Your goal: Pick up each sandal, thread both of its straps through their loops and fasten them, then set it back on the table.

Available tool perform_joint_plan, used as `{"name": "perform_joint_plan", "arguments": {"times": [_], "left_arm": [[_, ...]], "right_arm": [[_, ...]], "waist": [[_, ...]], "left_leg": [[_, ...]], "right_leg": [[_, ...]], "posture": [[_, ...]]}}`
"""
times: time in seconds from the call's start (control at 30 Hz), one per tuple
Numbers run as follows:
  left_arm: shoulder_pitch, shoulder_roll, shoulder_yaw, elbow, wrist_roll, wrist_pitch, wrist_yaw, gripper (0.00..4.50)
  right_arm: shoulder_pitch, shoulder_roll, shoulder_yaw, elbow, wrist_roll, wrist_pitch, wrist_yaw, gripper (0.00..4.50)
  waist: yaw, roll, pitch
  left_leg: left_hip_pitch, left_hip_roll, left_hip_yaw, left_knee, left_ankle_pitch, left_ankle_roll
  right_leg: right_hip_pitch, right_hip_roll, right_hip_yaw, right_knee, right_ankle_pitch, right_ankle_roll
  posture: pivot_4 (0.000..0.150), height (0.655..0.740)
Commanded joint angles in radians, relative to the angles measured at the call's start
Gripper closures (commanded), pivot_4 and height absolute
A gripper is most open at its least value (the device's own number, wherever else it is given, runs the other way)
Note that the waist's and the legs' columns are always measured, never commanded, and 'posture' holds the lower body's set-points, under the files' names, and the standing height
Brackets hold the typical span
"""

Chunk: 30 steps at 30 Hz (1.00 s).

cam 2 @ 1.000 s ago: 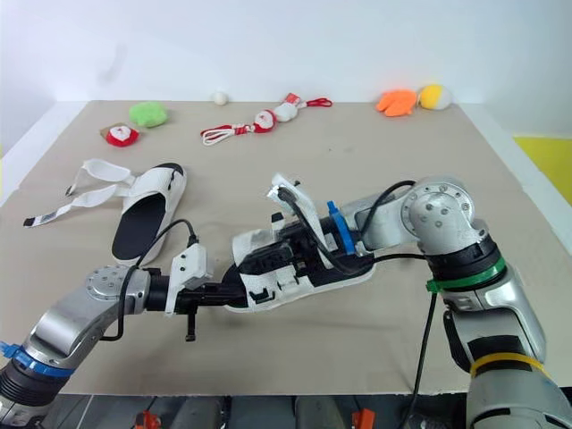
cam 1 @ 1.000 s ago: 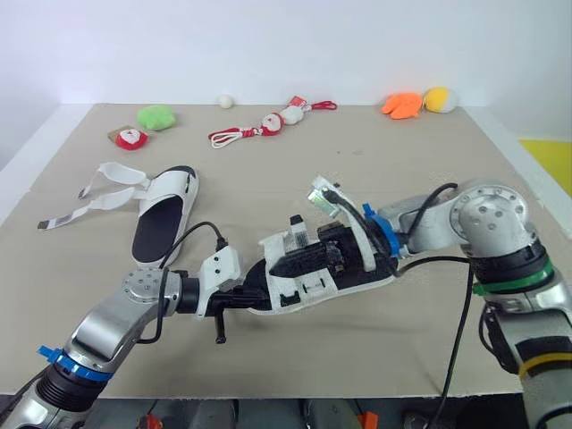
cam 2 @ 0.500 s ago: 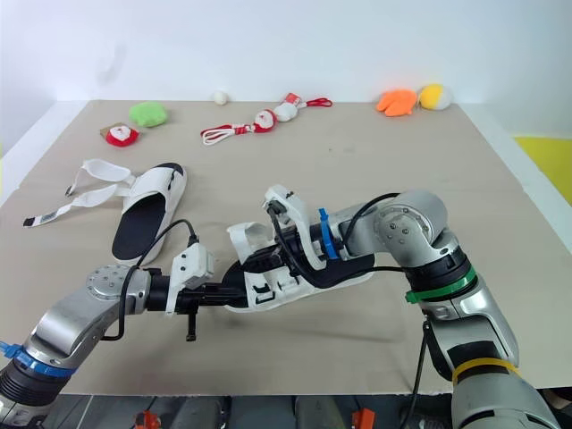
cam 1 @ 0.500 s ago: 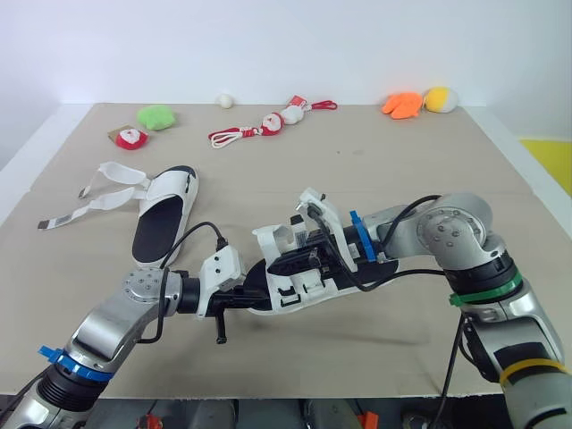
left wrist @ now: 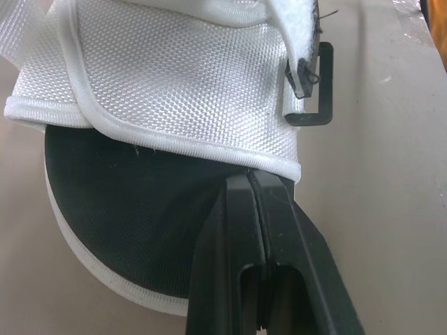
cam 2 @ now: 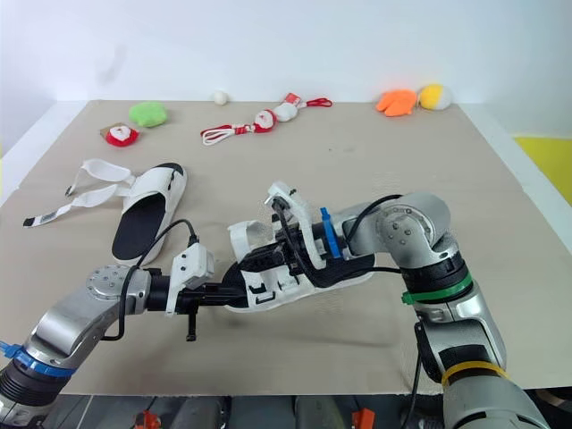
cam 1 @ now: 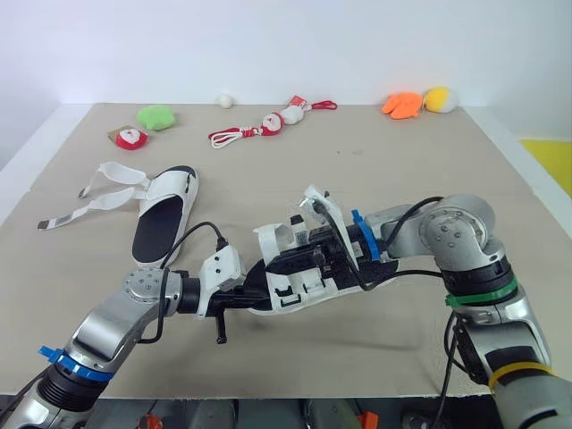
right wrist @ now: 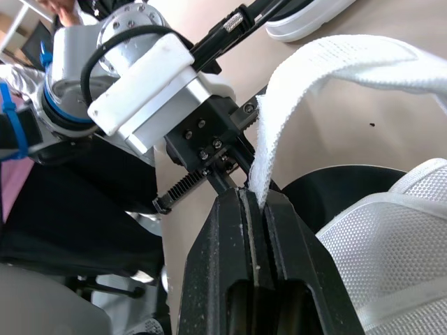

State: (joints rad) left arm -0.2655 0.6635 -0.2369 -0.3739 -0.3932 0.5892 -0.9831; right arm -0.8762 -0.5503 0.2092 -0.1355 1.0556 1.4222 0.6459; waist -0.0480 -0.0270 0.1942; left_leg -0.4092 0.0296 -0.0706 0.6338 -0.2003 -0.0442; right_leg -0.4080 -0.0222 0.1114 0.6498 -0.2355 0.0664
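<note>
My left gripper [left wrist: 250, 183] is shut empty, resting on one end of the white sandal [cam 1: 308, 284], fingertips tucked under the edge of its mesh upper, over the black footbed. My right gripper [right wrist: 253, 199] is pinched closed on a strap [right wrist: 328, 63] of that same sandal, the webbing arching up out of the fingers. A black loop [left wrist: 318, 87] hangs at the side of the mesh. The sandal sits between both arms over the near middle of the table [cam 1: 375, 152]. The second sandal [cam 1: 165, 214] lies flat on my left, well apart, its bands splayed loose
</note>
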Motion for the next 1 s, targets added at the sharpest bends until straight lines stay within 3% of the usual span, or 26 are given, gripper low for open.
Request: {"name": "perform_joint_plan", "arguments": {"times": [0.03,0.3,0.57,1.0], "left_arm": [[0.008,0.002,-0.014,-0.001,0.010,0.014,0.008,4.50],[0.008,0.002,-0.013,-0.003,0.010,0.017,0.008,4.50],[0.004,0.001,-0.014,0.001,0.011,0.015,0.006,4.50],[0.003,-0.001,-0.014,0.004,0.013,0.012,0.007,4.50]], "right_arm": [[0.014,-0.024,0.020,-0.059,-0.048,-0.024,0.035,4.46],[0.041,-0.044,0.062,-0.096,-0.132,-0.079,0.106,4.46],[-0.006,0.031,-0.067,-0.049,-0.049,0.024,0.106,4.46],[0.050,-0.041,0.047,-0.143,-0.176,-0.079,0.151,4.46]], "waist": [[0.000,0.000,0.000],[0.000,0.000,0.000],[0.000,0.000,0.000],[-0.001,0.000,0.000]], "left_leg": [[0.000,0.000,0.000,0.000,0.000,0.000],[0.000,0.000,0.000,0.000,0.000,0.000],[0.000,0.000,0.000,0.000,0.000,0.000],[0.000,0.000,0.000,0.000,0.000,0.000]], "right_leg": [[0.000,0.000,0.000,0.000,0.000,0.000],[0.000,0.000,0.000,0.000,-0.001,0.000],[0.000,0.000,0.000,0.000,0.000,0.000],[0.000,0.000,0.000,-0.001,-0.001,-0.002]], "posture": [[0.150,0.7400],[0.150,0.7400],[0.150,0.7400],[0.150,0.7400]]}}
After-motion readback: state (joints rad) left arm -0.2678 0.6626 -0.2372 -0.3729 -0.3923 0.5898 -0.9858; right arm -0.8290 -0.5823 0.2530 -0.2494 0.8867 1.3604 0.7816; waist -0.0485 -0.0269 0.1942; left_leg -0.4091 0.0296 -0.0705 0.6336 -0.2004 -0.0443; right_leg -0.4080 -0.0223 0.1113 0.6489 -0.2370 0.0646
